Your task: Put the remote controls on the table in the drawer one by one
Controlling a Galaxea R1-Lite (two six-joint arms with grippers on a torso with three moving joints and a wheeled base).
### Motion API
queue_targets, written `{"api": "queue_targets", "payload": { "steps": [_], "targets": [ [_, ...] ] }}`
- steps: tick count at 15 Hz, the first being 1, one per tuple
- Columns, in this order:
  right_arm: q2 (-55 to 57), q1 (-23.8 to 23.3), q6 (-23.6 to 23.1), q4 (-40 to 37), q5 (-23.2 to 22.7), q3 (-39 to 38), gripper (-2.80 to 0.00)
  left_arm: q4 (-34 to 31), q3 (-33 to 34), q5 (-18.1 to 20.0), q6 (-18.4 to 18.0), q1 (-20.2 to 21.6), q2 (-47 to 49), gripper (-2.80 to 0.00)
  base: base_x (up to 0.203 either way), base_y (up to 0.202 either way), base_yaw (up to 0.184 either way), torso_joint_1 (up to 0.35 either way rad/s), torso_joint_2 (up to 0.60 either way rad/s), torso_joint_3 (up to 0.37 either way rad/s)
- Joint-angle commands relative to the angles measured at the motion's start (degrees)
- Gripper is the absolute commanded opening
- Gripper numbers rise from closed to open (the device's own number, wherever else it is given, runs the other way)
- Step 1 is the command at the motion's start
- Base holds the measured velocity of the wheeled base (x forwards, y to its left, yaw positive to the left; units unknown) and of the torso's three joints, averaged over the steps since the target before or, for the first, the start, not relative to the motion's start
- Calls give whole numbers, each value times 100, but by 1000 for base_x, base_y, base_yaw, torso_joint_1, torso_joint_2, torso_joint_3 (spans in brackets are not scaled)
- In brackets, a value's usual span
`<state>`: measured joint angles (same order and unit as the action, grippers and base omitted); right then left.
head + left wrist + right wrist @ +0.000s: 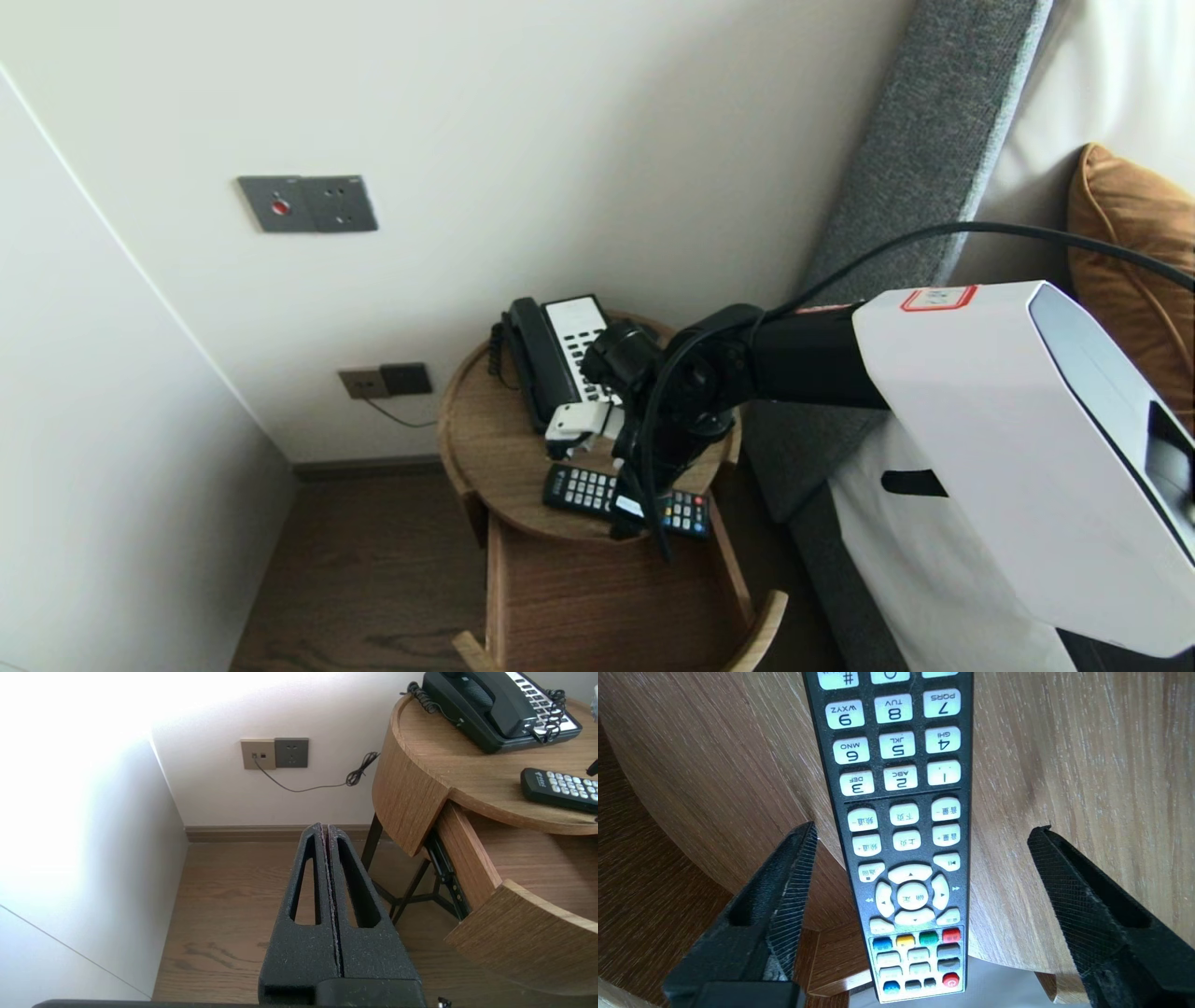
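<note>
Where the grey upholstered headboard point(906, 168) meets the wall, 1 orange cushion point(1130, 243) leans on the bed and 1 round wooden bedside table point(495, 457) fills the corner. Its 1 drawer point(597, 597) is pulled out below the top. On the top, toward the wall, sits 1 black telephone point(551, 359), its handset in the cradle beside a white keypad whose print is too small to read.

1 black remote control point(583, 487) lies flat along the table's near edge, keys up, with its coloured-key end jutting past the rim over the drawer. The right gripper point(924, 829) hangs above the middle of the remote. Its jaws are spread wide and 1 finger point(784, 896) stands off each long side, so neither touches the casing. The remote sits centred in the gap, lengthwise between the fingers.

The left gripper point(325, 828) is parked low beside the table, over the wooden floor, with its 2 fingers pressed flat together and nothing between them.

On the wall, 1 grey panel point(308, 203) carries a red dot. Lower down are 2 plates point(385, 381), 1 beige and 1 dark, and a thin cable leaves the beige one.

The remote's number keys read 2 ABC, 3 DEF, 4 GHI, 5 JKL, 6 MNO, 7 PQRS, 8 TUV and 9 WXYZ. Below them come keys with Chinese labels, a round direction pad, and 1 row of 4 keys in blue, yellow, green and red.
</note>
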<state>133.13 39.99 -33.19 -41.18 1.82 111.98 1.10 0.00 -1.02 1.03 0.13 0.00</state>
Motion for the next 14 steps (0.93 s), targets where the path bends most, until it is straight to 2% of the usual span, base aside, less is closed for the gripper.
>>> {"api": "queue_targets", "payload": {
  "steps": [1,2,3,14],
  "targets": [
    [20,1,-20,-22,3,-1,0,4,9,-4,2,4,-26,-280,0,0,0,0,0,0],
    [20,1,-24,-22,3,-1,0,4,9,-4,2,4,-26,-280,0,0,0,0,0,0],
    [20,3,-24,-18,3,-1,-280,4,9,-4,2,4,-26,-280,0,0,0,0,0,0],
    [-66,18,-29,-57,-15,-1,-280,4,9,-4,2,4,-26,-280,0,0,0,0,0,0]
  ]
}}
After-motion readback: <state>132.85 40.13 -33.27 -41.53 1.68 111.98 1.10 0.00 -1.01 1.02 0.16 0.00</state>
